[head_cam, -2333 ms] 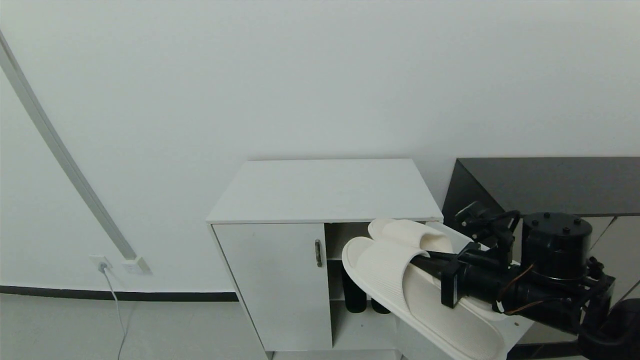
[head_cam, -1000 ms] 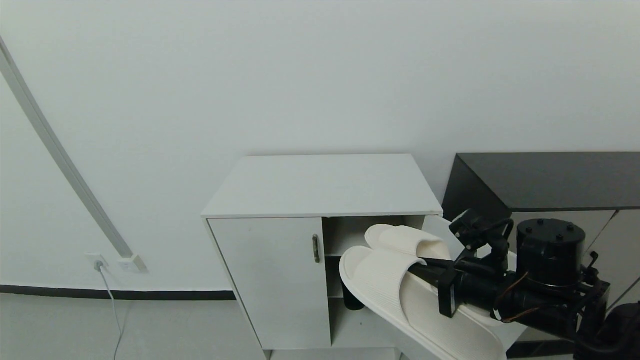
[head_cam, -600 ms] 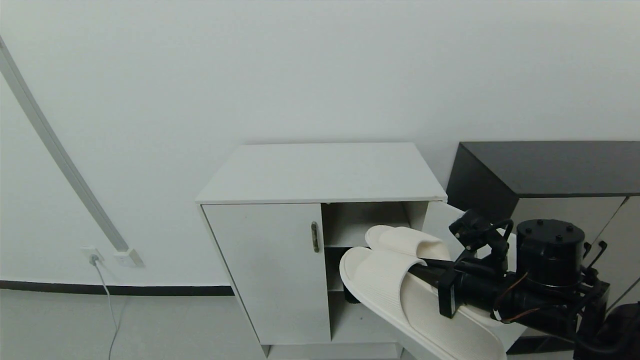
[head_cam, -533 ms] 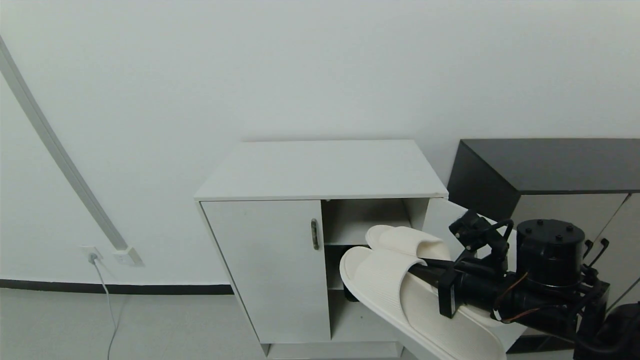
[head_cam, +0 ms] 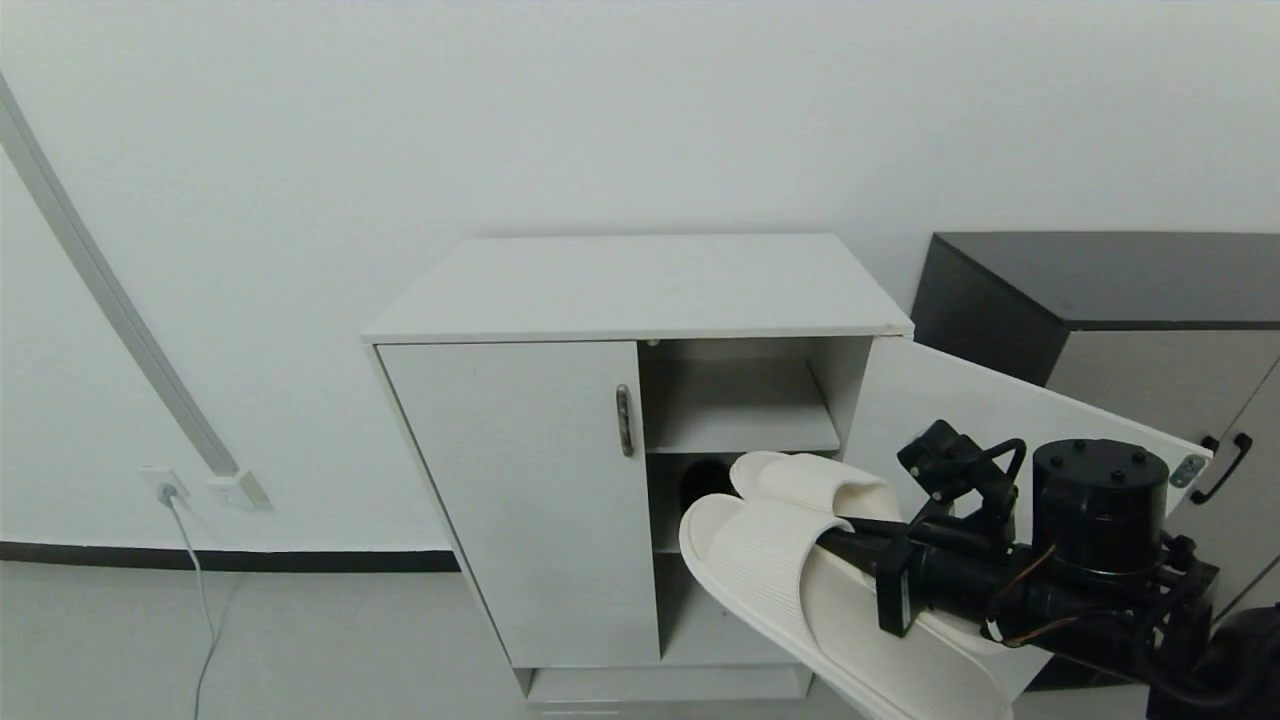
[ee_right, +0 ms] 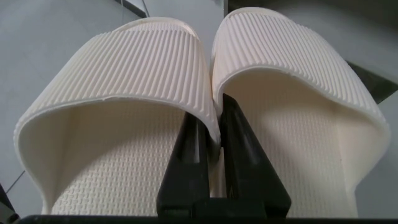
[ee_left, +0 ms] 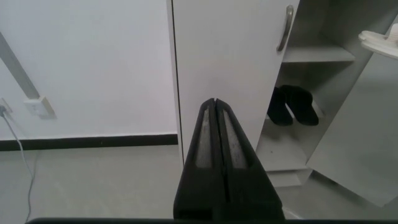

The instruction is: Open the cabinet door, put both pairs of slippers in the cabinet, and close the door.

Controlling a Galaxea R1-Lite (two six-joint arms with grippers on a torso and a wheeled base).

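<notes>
Right gripper (ee_right: 211,134) clamped on the inner edges of the cream slippers (head_cam: 780,560), held just before the white cabinet (head_cam: 640,290); right door (head_cam: 960,400) open. Black slippers (ee_left: 293,106) on a lower shelf inside. Left gripper (ee_left: 214,124) pressed together, facing the closed left door (head_cam: 520,490).

The cream slippers (head_cam: 790,560) are off-white all over, with fine parallel ribs across the straps and a small dimpled grid on the insoles, and the right gripper (ee_right: 213,115) is matt black; the left gripper (ee_left: 214,106) is black too, with greyer inner faces. The cabinet (head_cam: 640,290) is plain white inside and out, its handle (head_cam: 623,420) a dark metallic grey, and the black slippers (ee_left: 292,106) are solid black. The sideboard (head_cam: 1100,275) has a black top and side with grey fronts and black handles, the wall (head_cam: 600,120) is white, the skirting (head_cam: 230,560) black, and the floor (head_cam: 300,640) pale grey.
</notes>
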